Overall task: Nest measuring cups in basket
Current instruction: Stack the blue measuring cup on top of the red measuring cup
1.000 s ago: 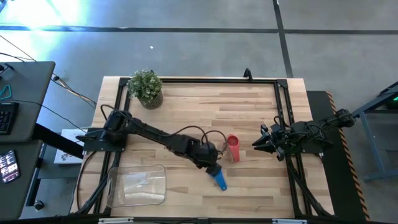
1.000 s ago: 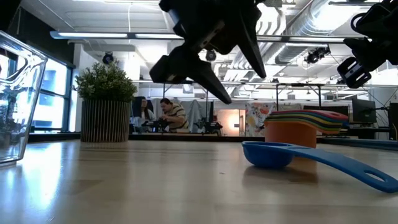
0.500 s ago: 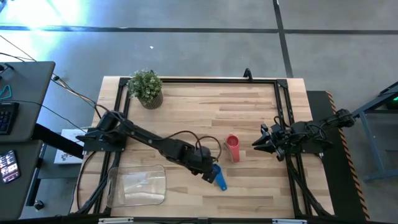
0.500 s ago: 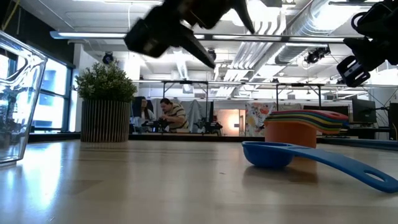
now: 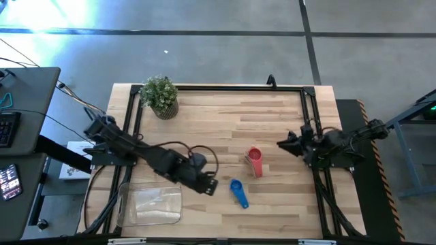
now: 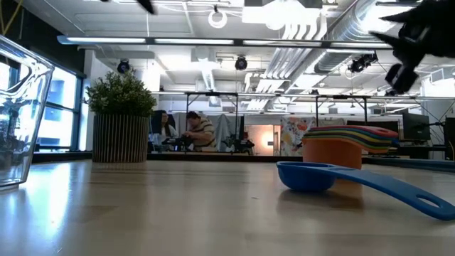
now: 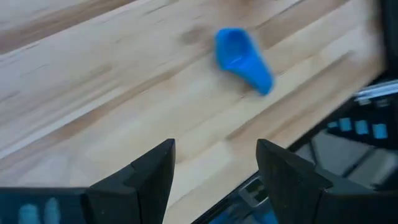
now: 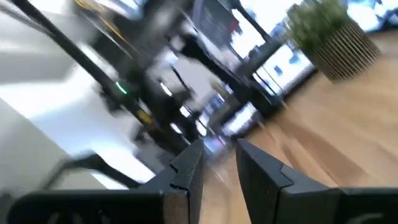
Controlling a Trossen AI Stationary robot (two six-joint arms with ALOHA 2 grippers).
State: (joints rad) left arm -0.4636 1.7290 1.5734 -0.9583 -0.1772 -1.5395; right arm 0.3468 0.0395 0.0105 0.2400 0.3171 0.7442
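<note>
A blue measuring cup (image 5: pixel 238 192) lies on the table on its bowl's bottom, with its handle (image 6: pixel 405 193) toward the near edge. Just beyond it, a nested stack of measuring cups (image 5: pixel 255 162) stands on an orange cup (image 6: pixel 333 152). The clear basket (image 5: pixel 150 203) stands at the near left. My left gripper (image 5: pixel 208 184) hangs open above the table between basket and blue cup (image 7: pixel 242 57), holding nothing. My right gripper (image 5: pixel 282 143) is raised at the right edge, its fingers (image 8: pixel 186 163) a narrow gap apart and empty.
A small potted plant (image 5: pixel 161 96) stands at the far left corner. A black frame rail (image 5: pixel 218 86) runs around the table's edges. Bare wood lies between the basket and the cups.
My left gripper has risen and drawn back from above the blue cup toward the table's left, staying open. The blue cup and the stack have not moved. My right gripper has rolled and tipped upward in place.
</note>
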